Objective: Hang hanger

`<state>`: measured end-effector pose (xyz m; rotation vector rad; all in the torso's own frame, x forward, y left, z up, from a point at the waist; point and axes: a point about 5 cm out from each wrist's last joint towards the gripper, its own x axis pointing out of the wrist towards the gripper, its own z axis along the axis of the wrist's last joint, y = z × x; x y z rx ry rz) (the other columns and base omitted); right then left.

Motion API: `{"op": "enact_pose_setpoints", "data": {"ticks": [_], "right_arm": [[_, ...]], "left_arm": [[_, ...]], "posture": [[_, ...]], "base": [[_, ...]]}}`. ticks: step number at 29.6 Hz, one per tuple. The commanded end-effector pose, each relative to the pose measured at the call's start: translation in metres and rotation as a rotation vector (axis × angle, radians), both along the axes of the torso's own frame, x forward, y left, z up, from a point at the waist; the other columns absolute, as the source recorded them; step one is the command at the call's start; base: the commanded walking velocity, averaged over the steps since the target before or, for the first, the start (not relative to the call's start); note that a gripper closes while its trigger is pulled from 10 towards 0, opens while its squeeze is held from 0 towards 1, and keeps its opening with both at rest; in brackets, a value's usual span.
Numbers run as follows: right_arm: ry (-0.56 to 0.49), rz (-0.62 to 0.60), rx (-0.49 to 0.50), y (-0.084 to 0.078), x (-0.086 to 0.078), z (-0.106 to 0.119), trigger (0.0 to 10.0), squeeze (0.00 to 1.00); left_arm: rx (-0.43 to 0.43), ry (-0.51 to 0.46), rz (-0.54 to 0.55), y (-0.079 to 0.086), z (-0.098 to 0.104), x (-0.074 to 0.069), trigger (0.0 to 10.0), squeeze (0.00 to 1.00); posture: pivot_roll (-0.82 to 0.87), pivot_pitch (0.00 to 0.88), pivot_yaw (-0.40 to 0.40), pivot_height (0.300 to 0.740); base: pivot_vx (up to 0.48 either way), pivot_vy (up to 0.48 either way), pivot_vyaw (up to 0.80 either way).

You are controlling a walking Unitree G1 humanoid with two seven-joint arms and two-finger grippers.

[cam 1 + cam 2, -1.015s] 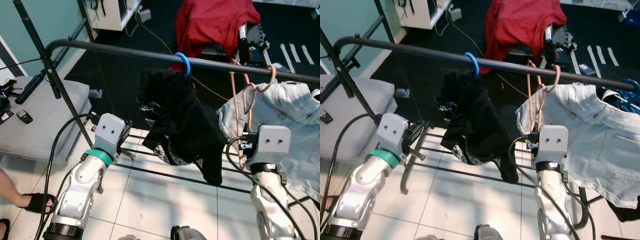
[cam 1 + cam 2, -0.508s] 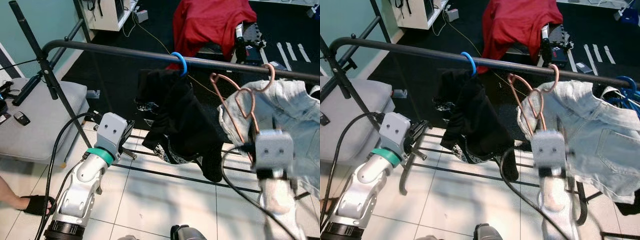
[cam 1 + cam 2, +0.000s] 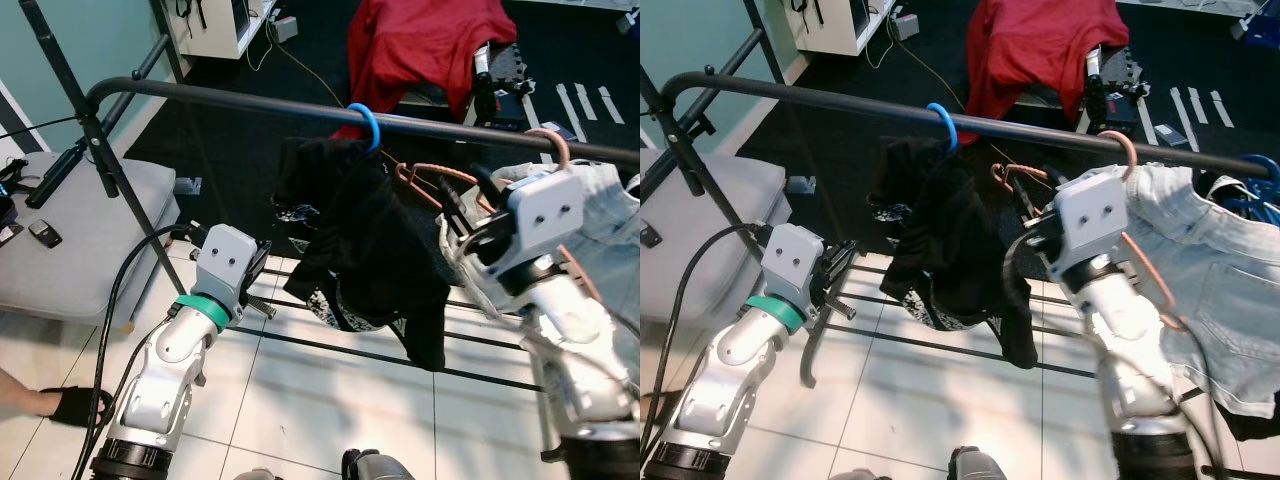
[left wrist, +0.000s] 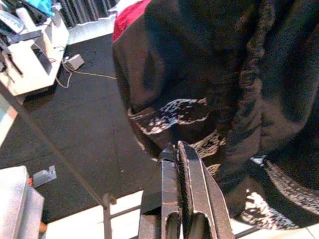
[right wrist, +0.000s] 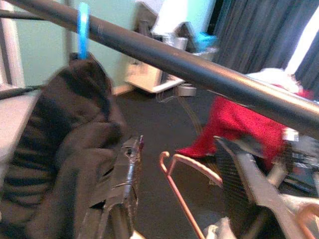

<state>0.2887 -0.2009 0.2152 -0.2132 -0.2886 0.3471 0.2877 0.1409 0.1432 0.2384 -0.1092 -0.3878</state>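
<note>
At the left, the left gripper (image 4: 180, 164) is held low beside the black garment (image 3: 365, 250), its fingers pressed together on nothing; its pose is much as it was a second ago. The garment hangs from the blue hanger hook (image 3: 367, 122) on the black rail (image 3: 230, 100). Further right, the right gripper (image 3: 462, 212) has been swung up and tilted toward the rail. A second ago it was held lower and upright. The pink hanger (image 5: 187, 181) is seen between its spread fingers, though whether it is gripped cannot be told. A pink hook (image 3: 560, 140) rests on the rail above the denim shorts (image 3: 610, 205). The hanging appears nearly complete.
</note>
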Motion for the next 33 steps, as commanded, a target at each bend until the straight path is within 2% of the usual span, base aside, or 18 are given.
{"op": "enact_pose_setpoints", "data": {"ticks": [1,2,5,6,7,8,10,11,12,17,21,23,24,25,28,29,30,33], "right_arm": [[0.053,0.033,0.027,-0.007,0.001,-0.002,10.0,1.00],[0.099,0.085,0.038,-0.012,0.001,-0.002,10.0,1.00],[0.127,0.153,0.039,-0.017,0.001,0.002,10.0,1.00],[0.150,0.237,0.072,-0.019,0.000,0.007,10.0,0.00],[0.151,0.301,0.086,-0.018,-0.001,0.012,10.0,0.00],[0.151,0.301,0.086,-0.018,-0.001,0.012,10.0,0.00],[0.178,0.449,0.106,-0.009,-0.003,0.019,10.0,0.00],[0.178,0.449,0.106,-0.009,-0.003,0.019,10.0,0.00],[0.195,0.500,0.094,-0.004,-0.005,0.019,10.0,0.00],[0.220,0.536,0.071,0.001,-0.005,0.015,10.0,0.00],[0.335,0.570,-0.014,0.012,0.006,-0.012,10.0,0.00],[0.335,0.570,-0.014,0.012,0.006,-0.012,10.0,0.00],[0.346,0.521,-0.030,0.013,0.017,-0.018,10.0,0.00],[0.346,0.521,-0.030,0.013,0.017,-0.018,10.0,0.00],[0.322,0.376,-0.028,0.016,0.054,-0.026,10.0,0.00],[0.322,0.376,-0.028,0.016,0.054,-0.026,10.0,0.00],[0.323,0.370,-0.009,0.021,0.064,-0.024,10.0,0.00],[0.329,0.377,-0.003,0.022,0.065,-0.024,10.0,0.00]], "left_arm": [[0.008,0.022,0.011,0.003,-0.004,-0.003,10.0,0.00],[0.011,0.023,0.013,0.004,-0.005,-0.004,10.0,0.00],[0.013,0.024,0.014,0.005,-0.005,-0.005,10.0,0.00],[0.015,0.024,0.015,0.005,-0.004,-0.005,10.0,0.00],[0.016,0.024,0.016,0.006,-0.004,-0.005,10.0,0.00],[0.016,0.024,0.016,0.006,-0.004,-0.005,10.0,0.00],[0.019,0.024,0.016,0.006,-0.004,-0.006,10.0,0.00],[0.019,0.024,0.016,0.006,-0.004,-0.006,10.0,0.00],[0.019,0.025,0.017,0.006,-0.003,-0.006,10.0,0.00],[0.019,0.025,0.018,0.006,-0.003,-0.006,10.0,0.00],[0.020,0.026,0.019,0.007,-0.002,-0.007,10.0,0.00],[0.020,0.026,0.019,0.007,-0.002,-0.007,10.0,0.00],[0.021,0.024,0.019,0.007,-0.001,-0.007,10.0,0.00],[0.021,0.024,0.019,0.007,-0.001,-0.007,10.0,0.00],[0.022,0.016,0.028,0.009,0.002,-0.006,10.0,0.00],[0.022,0.016,0.028,0.009,0.002,-0.006,10.0,0.00],[0.022,0.013,0.037,0.011,0.003,-0.007,10.0,0.00],[0.022,0.014,0.040,0.011,0.003,-0.008,10.0,0.00]], "posture": [[-0.04,0.078,0.060,0.740],[-0.04,0.078,0.060,0.740],[-0.03,0.084,0.061,0.740],[-0.03,0.086,0.061,0.740],[-0.03,0.088,0.062,0.740],[-0.03,0.088,0.062,0.740],[-0.03,0.092,0.060,0.740],[-0.03,0.092,0.060,0.740],[-0.02,0.092,0.060,0.740],[-0.02,0.094,0.060,0.740],[-0.01,0.098,0.064,0.740],[-0.01,0.098,0.064,0.740],[0.00,0.099,0.065,0.740],[0.00,0.099,0.065,0.740],[0.02,0.098,0.059,0.740],[0.02,0.098,0.059,0.740],[0.03,0.098,0.056,0.740],[0.03,0.097,0.054,0.740]], "base": [[0.000,0.000,0.00],[0.000,0.000,0.00],[0.000,0.000,0.00],[0.000,0.000,0.00],[0.000,0.000,0.00],[0.000,0.000,0.00],[0.000,0.000,0.00],[0.000,0.000,0.00],[0.000,0.000,0.00],[0.000,0.000,0.00],[0.000,0.000,0.00],[0.000,0.000,0.00],[0.000,0.000,0.00],[0.000,0.000,0.00],[0.000,0.000,0.00],[0.000,0.000,0.00],[0.000,0.000,0.00],[0.000,0.000,0.00]]}}
